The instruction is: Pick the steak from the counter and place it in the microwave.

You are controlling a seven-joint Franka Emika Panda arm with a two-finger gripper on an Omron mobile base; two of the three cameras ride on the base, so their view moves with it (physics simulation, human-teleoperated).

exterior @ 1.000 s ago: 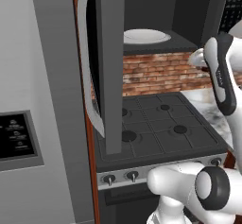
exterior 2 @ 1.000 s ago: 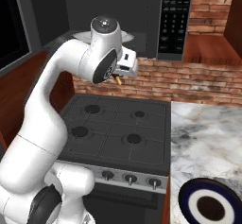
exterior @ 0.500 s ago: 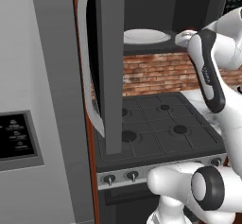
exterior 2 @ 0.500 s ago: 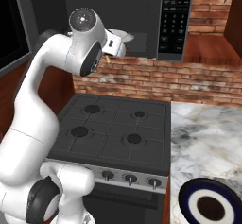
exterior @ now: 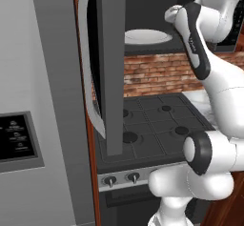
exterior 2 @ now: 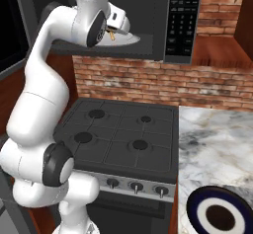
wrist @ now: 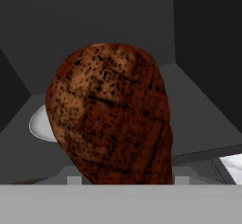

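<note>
Pointing into microwave (wrist: 198, 105), steak (wrist: 111, 116) seemingly lengthwise.

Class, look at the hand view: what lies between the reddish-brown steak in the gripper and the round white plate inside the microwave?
Nothing: beyond the steak is bare dark cavity floor up to the plate.

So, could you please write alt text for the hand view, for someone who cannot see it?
A reddish-brown speckled steak, held in the pincer, hangs close to the camera. Behind it lies the dark cavity of the microwave, with the edge of its round white plate showing at left.
</note>
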